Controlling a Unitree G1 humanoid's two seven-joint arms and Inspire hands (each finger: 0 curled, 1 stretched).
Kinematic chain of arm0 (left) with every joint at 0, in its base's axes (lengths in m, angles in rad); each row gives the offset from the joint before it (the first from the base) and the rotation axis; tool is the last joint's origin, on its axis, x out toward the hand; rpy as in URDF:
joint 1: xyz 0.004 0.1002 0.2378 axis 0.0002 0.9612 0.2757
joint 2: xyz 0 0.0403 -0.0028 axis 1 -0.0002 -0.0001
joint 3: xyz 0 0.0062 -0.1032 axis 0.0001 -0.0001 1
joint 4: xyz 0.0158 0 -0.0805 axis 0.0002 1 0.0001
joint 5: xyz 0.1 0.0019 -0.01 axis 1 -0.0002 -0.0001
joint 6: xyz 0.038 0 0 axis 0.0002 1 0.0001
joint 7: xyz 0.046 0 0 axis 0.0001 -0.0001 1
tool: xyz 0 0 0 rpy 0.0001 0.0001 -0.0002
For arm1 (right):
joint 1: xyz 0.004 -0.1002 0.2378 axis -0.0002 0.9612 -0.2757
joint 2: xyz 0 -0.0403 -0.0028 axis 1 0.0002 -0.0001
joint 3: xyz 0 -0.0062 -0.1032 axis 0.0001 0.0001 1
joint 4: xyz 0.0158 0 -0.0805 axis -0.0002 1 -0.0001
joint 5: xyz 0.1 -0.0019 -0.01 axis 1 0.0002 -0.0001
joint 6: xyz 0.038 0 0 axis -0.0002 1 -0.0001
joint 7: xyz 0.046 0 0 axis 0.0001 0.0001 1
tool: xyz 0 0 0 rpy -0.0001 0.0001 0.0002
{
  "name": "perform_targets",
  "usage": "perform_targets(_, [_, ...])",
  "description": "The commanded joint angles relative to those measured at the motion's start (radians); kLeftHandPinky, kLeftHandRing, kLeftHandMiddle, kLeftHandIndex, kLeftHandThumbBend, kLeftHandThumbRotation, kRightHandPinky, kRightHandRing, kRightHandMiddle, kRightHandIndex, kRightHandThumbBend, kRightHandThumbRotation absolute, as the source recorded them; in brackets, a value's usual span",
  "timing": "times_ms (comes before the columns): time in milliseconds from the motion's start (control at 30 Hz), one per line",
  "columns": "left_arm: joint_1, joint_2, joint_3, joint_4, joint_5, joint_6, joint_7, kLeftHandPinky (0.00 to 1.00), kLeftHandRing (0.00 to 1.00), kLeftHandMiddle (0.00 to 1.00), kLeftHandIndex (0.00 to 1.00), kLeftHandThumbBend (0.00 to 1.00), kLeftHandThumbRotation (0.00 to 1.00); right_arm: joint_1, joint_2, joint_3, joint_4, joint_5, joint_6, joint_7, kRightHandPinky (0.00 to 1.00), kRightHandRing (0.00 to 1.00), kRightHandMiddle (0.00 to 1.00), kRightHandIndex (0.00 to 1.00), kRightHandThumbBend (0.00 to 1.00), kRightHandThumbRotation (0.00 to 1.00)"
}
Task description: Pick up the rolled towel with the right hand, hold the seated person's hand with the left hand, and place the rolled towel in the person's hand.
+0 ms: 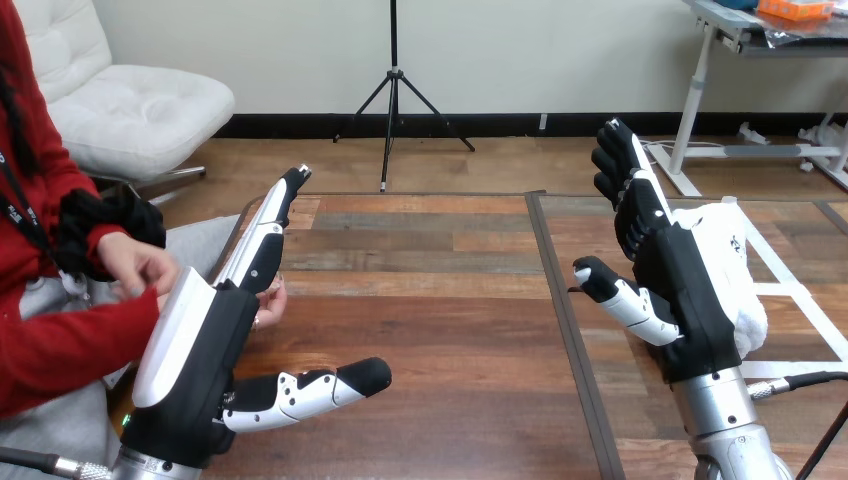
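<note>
In the head view the left robot hand (195, 350) is released, fingers straight and thumb out. It covers most of the person's hand (268, 302) behind it, so I cannot tell whether they touch. The right robot hand (690, 290), also released with straight fingers, hides the near side of the towel (745, 300) lying on the tabletop (450, 300); a small dark mark on the towel is unreadable.

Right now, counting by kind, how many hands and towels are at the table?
robot hands: 2, the left hand and the right hand
person's hands: 2
rolled towel: 1
total: 5
</note>
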Motion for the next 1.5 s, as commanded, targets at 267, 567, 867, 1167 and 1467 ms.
perform_targets(267, [-0.043, -0.001, 0.013, -0.034, -0.020, 0.003, 0.002, 0.93, 0.98, 1.00, 1.00, 1.00, 0.70, -0.076, 0.007, -0.017, -0.009, -0.005, -0.043, -0.013, 0.96, 1.00, 1.00, 1.00, 0.80, 0.47])
perform_targets(567, [-0.045, -0.002, 0.014, -0.034, -0.019, 0.004, 0.004, 0.92, 0.98, 1.00, 1.00, 1.00, 0.69, -0.082, 0.000, -0.025, 0.008, -0.087, -0.079, -0.078, 0.91, 0.99, 1.00, 1.00, 0.34, 0.08])
perform_targets(867, [-0.050, -0.002, 0.012, -0.026, -0.022, -0.005, 0.004, 0.92, 0.97, 1.00, 1.00, 1.00, 0.69, -0.082, -0.007, -0.024, 0.007, -0.149, -0.085, -0.133, 0.86, 0.97, 1.00, 1.00, 0.20, 0.01])
perform_targets(1167, [-0.053, -0.004, 0.011, -0.026, -0.021, -0.004, 0.006, 0.92, 0.97, 1.00, 1.00, 1.00, 0.67, -0.081, -0.011, -0.020, 0.000, -0.171, -0.082, -0.153, 0.82, 0.95, 1.00, 1.00, 0.19, 0.13])
perform_targets(1467, [-0.052, -0.003, 0.009, -0.031, -0.028, 0.006, -0.001, 0.92, 0.98, 1.00, 1.00, 1.00, 0.66, -0.082, -0.013, -0.017, 0.000, -0.177, -0.081, -0.163, 0.83, 0.95, 1.00, 0.99, 0.22, 0.23])
